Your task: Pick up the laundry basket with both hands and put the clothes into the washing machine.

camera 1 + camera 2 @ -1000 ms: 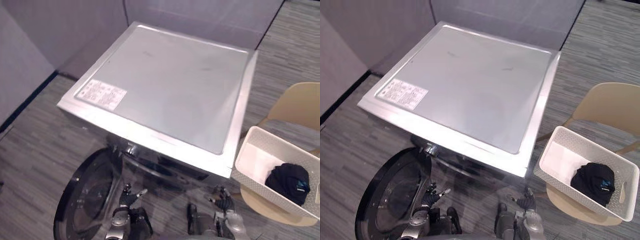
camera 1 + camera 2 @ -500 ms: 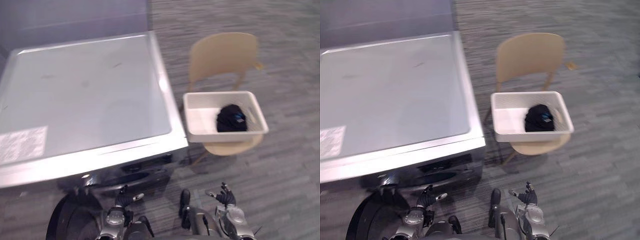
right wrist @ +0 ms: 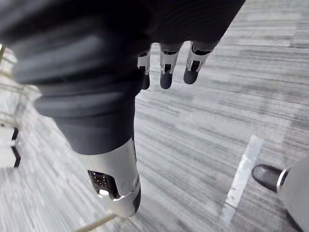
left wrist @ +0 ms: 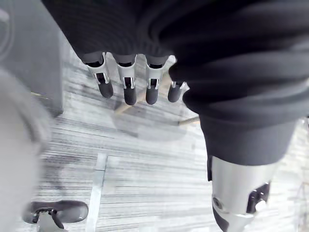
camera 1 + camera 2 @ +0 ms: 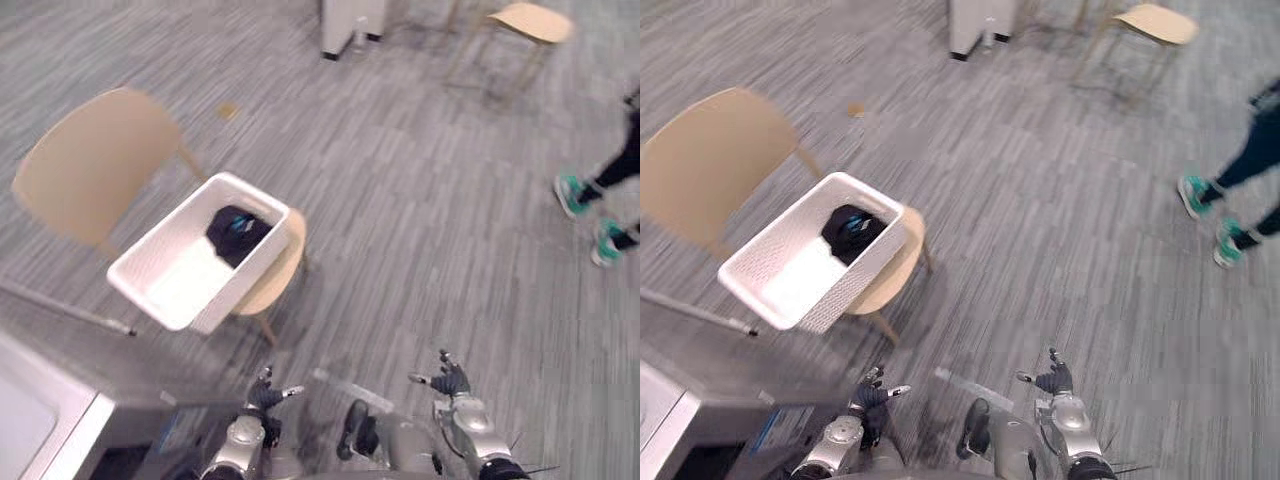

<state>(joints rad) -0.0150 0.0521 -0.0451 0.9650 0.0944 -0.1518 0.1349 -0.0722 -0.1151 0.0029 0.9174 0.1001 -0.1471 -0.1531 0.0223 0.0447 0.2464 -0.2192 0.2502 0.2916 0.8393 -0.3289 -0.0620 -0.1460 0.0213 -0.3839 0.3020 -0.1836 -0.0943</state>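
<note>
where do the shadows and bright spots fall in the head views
left eye view: the laundry basket has a brightly lit white bottom, and the dark clothes at its far end read as one black lump; right eye view: a soft-edged shadow lies on the carpet under the chair seat, with no hard glare on the floor

no legible text, number or sign in any view. two marks may carry print, neither readable: a small blue patch (image 5: pixel 238 222) on the dark garment (image 5: pixel 240 238) lying in the laundry basket (image 5: pixel 150 300), left of centre in the frame; and a pale blue label (image 5: pixel 773 430) on the front of the washing machine (image 5: pixel 45 425), at the lower left corner of the frame. both show as blurred colour fields without distinguishable characters.
</note>
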